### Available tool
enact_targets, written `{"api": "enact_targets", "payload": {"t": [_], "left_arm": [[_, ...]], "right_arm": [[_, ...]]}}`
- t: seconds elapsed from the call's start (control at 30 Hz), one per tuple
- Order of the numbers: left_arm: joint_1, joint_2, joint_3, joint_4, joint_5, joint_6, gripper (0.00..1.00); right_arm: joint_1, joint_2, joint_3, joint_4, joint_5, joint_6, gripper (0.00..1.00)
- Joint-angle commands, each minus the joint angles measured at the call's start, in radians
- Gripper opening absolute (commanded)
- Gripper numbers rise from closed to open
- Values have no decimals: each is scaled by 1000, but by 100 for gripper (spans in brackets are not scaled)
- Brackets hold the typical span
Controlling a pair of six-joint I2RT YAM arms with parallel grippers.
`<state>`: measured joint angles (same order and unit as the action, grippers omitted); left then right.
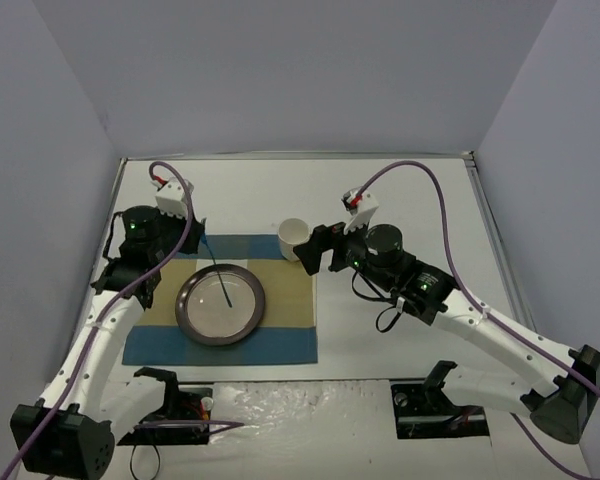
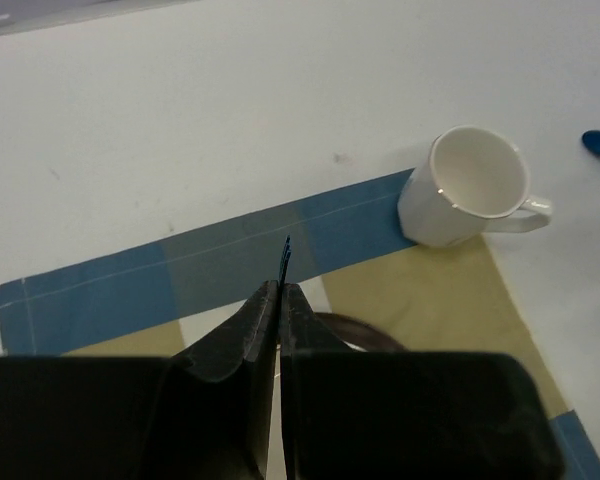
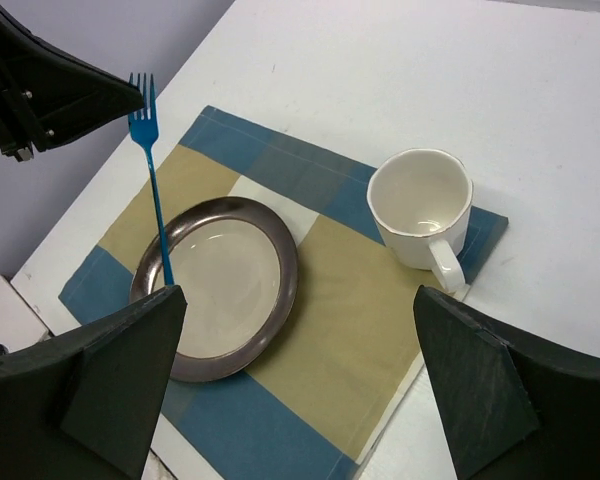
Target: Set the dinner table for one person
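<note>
Your R gripper [image 3: 300, 295]: fingers wide apart, empty, cup [image 3: 420, 205] just beyond on placemat [image 3: 350, 330] corner. L gripper [image 2: 280, 300] pinched on blue fork [image 3: 155, 190], handle end on plate [image 3: 288, 270]. White table [image 3: 430, 80] under all.

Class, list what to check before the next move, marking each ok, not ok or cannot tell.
1. Left pincer shut on the blue fork: ok.
2. Right pincer open, apart from the mug: ok.
3. Mug upright on the placemat corner: ok.
4. Plate resting on the placemat: ok.
5. Placemat flat on the dinner table: ok.
6. Fork laid beside the plate: not ok, it is held above the plate.
</note>
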<state>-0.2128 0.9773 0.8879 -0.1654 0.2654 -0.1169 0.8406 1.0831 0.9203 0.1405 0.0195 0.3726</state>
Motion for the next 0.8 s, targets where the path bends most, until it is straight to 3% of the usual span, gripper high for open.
{"api": "enact_targets", "payload": {"t": [0.0, 0.27, 0.53, 0.77], "left_arm": [[157, -11, 44, -128, 250, 129, 0], [422, 118, 148, -375, 438, 421, 0], [456, 297, 305, -599, 363, 678, 0], [465, 381, 320, -607, 366, 793, 0]], "right_arm": [[4, -41, -23, 25, 19, -45, 95], [-23, -97, -85, 24, -10, -75, 95], [-74, -151, -145, 24, -127, -91, 95], [-148, -185, -183, 25, -221, -97, 95]]}}
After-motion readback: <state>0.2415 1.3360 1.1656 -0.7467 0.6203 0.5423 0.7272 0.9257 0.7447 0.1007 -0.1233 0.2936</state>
